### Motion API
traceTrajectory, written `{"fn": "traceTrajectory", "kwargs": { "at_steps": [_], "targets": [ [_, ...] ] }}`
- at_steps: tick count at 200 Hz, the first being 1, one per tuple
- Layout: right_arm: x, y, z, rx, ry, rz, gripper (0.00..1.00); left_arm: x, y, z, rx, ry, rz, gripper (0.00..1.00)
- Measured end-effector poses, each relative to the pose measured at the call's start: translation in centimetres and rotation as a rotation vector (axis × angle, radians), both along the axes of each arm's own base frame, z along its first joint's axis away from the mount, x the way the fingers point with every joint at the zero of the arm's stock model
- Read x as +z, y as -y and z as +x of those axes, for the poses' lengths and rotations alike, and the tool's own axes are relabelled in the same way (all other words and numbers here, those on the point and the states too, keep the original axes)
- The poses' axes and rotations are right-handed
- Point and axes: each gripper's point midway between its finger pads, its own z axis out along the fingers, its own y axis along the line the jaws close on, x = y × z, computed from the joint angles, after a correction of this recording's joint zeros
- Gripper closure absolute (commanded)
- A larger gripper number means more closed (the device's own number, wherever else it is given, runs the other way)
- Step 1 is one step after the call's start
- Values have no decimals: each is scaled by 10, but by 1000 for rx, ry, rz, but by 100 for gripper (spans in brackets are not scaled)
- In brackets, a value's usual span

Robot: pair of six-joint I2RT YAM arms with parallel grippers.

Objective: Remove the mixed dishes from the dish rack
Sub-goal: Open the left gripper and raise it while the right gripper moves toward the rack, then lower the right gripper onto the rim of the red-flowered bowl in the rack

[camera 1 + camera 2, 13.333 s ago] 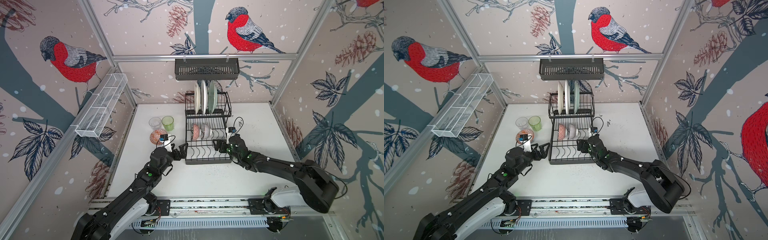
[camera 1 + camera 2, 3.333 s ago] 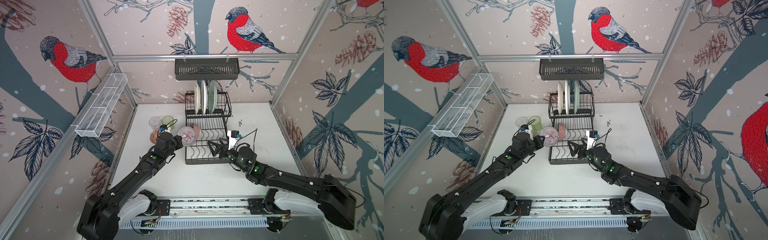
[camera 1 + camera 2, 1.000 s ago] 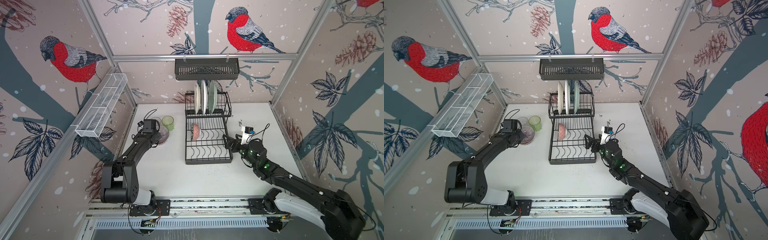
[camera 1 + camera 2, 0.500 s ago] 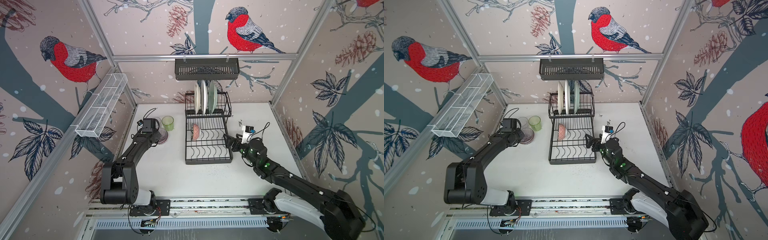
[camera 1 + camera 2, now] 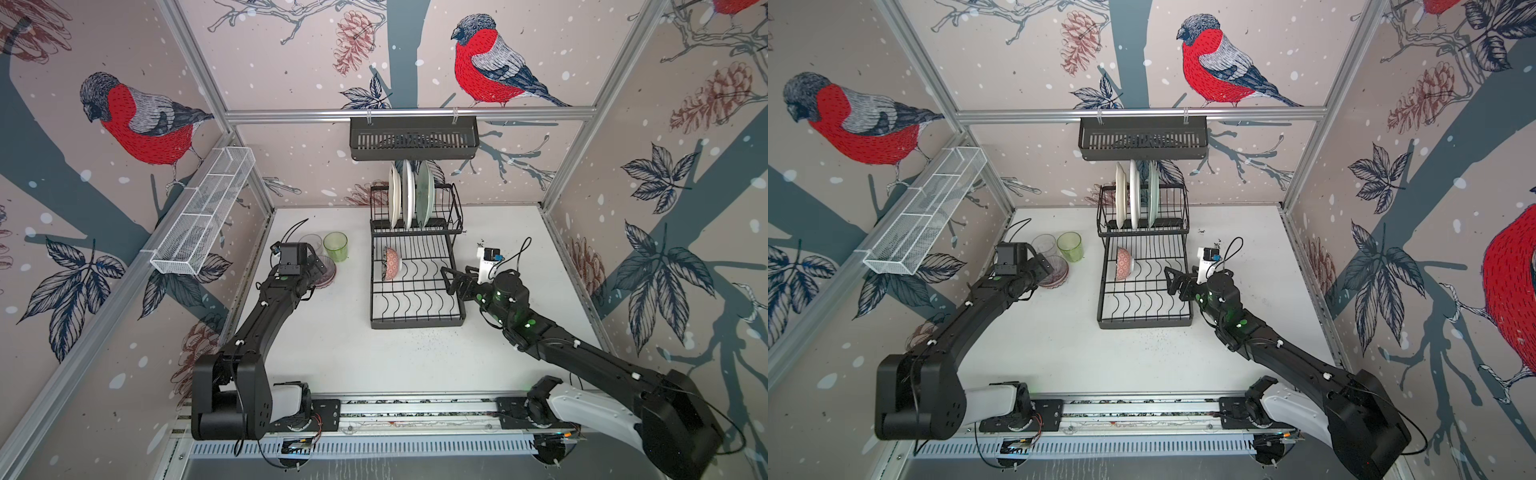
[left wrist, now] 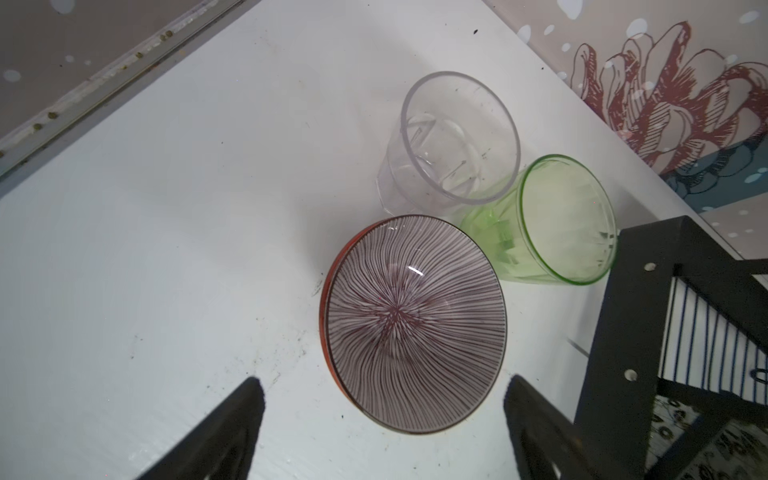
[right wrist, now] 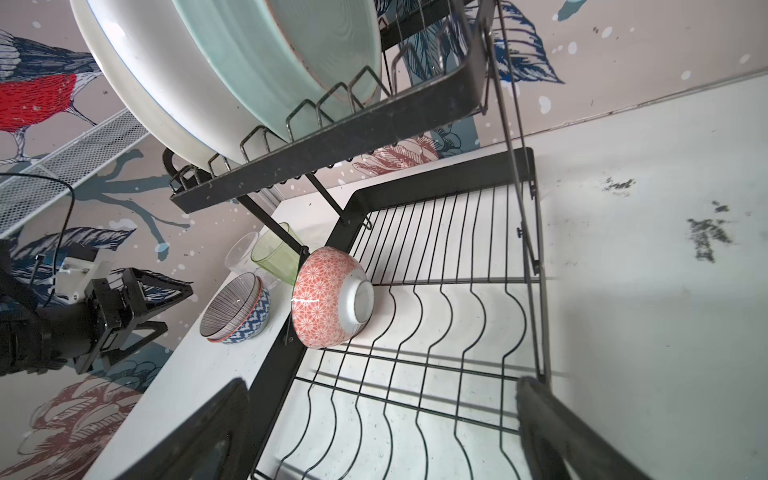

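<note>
Left wrist view: left pincer [image 6: 384, 384] just released striped bowl [image 6: 415, 324], straight ahead. Right pincer [image 7: 380, 384] gapes, facing racked red bowl [image 7: 328, 299]; plates [image 5: 409, 195] remain.

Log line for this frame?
left gripper: open, by stacked bowls | right gripper: open, at dish rack | in rack: orange bowl, three plates

Top views overlook everything; wrist cameras closely share the dish rack [image 7: 332, 143].
</note>
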Motion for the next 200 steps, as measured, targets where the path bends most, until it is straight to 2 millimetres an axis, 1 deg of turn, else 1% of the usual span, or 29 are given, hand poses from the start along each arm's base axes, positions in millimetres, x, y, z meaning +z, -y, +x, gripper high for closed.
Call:
{"fn": "traceTrajectory", "kwargs": {
  "at_steps": [13,45,75,89,102,132,167,200],
  "targets": [
    [-5,-6,-1,29,-15,-1,0,1,5,-3,-21,29,-22,3],
    [-20,-22,-2,80,-69,4,1,1,23,-6,-87,91,-72,2],
    [-22,-47,1,126,-90,-16,0,12,54,-4,-184,155,-88,3],
    [-25,-59,5,137,-99,-35,0,12,63,-3,-209,171,-91,2],
    [-31,-68,7,149,-115,-57,1,9,64,-2,-213,183,-92,2],
    [-46,-88,15,171,-144,-95,0,-4,73,-4,-249,179,-121,2],
    [-58,-112,16,213,-153,-108,0,-9,77,-4,-269,201,-137,3],
    [-70,-126,25,220,-158,-113,0,-12,78,-6,-278,218,-144,3]
  ]
}}
